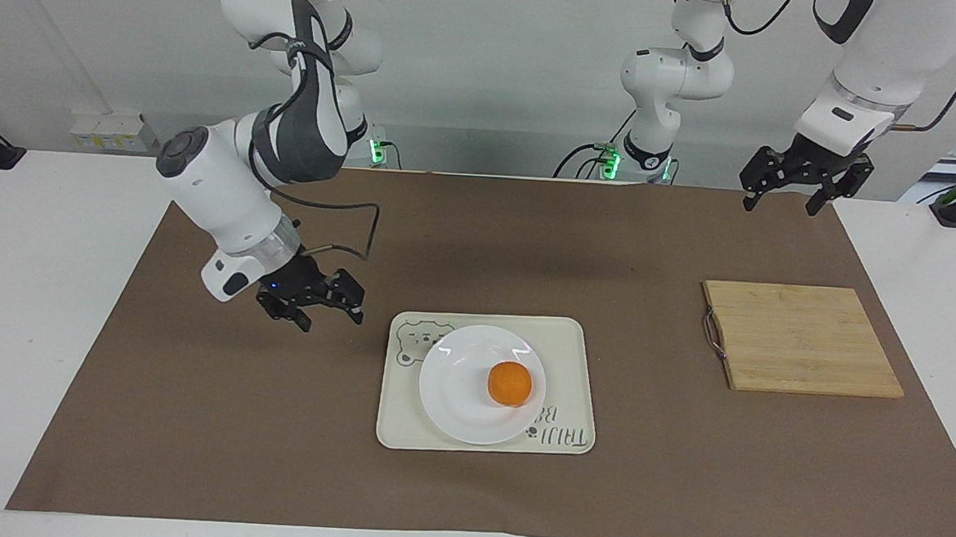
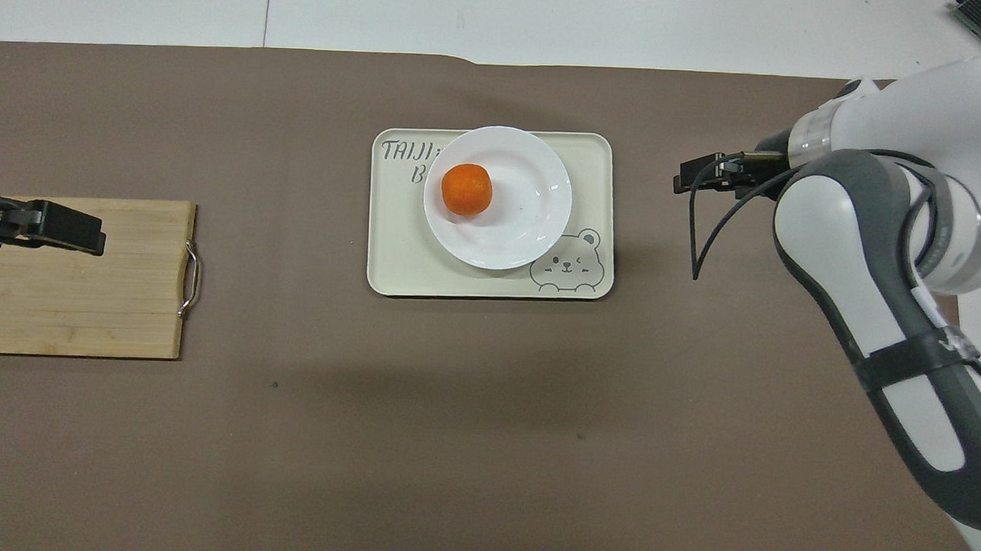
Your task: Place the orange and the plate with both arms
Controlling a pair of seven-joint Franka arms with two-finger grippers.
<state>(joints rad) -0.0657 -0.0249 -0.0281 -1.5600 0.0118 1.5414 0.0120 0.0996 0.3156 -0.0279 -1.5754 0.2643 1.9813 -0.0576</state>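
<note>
1. On the tray, facing view: plate is sitting with orange on it. Right gripper is hanging over the mat beside the tray, fingers spread, empty. Left gripper is waiting, fingers spread, near the board.
2. Overhead view: orange is lying on plate, on tray. Right gripper is pointing at the tray, apart from it; left gripper is hovering over board.

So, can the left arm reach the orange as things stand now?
Probably yes. The left gripper hangs open over the mat near the cutting board, holding nothing. The orange lies uncovered on the plate, and the right gripper is off the tray.
</note>
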